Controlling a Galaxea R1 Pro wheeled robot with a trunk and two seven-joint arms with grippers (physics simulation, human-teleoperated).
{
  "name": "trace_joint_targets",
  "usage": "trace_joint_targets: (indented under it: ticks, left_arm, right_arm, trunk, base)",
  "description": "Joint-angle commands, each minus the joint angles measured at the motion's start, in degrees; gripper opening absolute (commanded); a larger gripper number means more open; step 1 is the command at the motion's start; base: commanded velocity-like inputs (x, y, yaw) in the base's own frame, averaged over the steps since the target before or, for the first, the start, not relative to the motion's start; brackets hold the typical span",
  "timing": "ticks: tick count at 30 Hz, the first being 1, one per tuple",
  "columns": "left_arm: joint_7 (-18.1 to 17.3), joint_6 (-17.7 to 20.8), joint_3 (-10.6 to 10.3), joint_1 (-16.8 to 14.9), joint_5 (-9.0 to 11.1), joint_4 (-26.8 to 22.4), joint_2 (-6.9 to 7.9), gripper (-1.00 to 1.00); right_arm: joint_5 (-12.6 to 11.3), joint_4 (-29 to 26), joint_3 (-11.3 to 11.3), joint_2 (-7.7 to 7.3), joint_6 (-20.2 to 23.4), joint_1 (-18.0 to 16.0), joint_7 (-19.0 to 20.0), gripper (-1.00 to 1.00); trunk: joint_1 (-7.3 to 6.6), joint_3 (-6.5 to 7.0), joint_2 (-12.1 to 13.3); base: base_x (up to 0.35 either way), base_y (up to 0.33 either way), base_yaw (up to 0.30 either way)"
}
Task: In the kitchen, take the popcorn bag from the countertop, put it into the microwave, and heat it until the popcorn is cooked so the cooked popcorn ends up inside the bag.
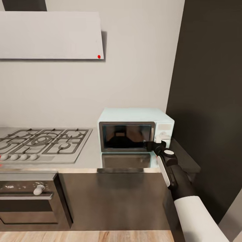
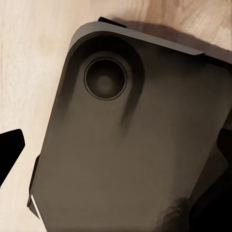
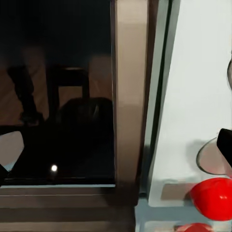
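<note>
**Right gripper at the microwave door**

Our right gripper (image 1: pixel 151 145) reaches to the closed door's right edge, beside the control panel; we cannot tell how far its fingers are spread. The microwave (image 1: pixel 134 129) sits on the countertop (image 1: pixel 88 158), right of the gas hob (image 1: pixel 42 143). Our left wrist camera looks down on the robot's dark base (image 2: pixel 130 145) over wood floor (image 2: pixel 29 63).

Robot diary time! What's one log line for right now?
right gripper: at microwave front, by door edge | door: shut | hob: left of microwave
</note>
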Motion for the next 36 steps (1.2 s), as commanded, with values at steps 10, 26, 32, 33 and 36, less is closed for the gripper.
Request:
trace_joint_targets:
  ticks: [10,26,32,33,36]
  left_arm:
    - [0.0,-0.1,0.4,0.0,0.0,-0.1,-0.02,1.0]
    - [0.0,-0.1,0.4,0.0,-0.1,-0.1,-0.06,1.0]
    - [0.0,-0.1,0.5,0.0,0.0,-0.1,-0.06,1.0]
    - [0.0,-0.1,0.5,0.0,0.0,-0.1,-0.09,1.0]
    - [0.0,-0.1,0.5,0.0,0.0,-0.1,-0.22,1.0]
  right_arm:
    - [0.1,-0.1,0.1,-0.01,0.3,0.0,-0.3,1.0]
    - [0.3,-0.1,0.1,-0.1,0.5,0.0,0.0,-1.0]
    - [0.4,-0.2,0.1,-0.1,0.6,0.0,0.0,-1.0]
    - [0.4,-0.2,0.1,-0.1,0.6,0.0,0.0,-1.0]
    - [0.4,-0.2,0.1,-0.1,0.5,0.0,-0.1,-1.0]
  trunk:
    - [0.01,-0.05,0.0]
    - [0.01,-0.05,0.0]
    - [0.01,-0.05,0.0]
    - [0.01,-0.05,0.0]
    - [0.01,-0.05,0.0]
  base:
    - [0.11,0.0,0.0]
    - [0.004,0.0,0.0]
    - [-0.004,0.003,0.0]
    - [-0.089,0.061,0.0]
    - [-0.057,0.037,0.0]
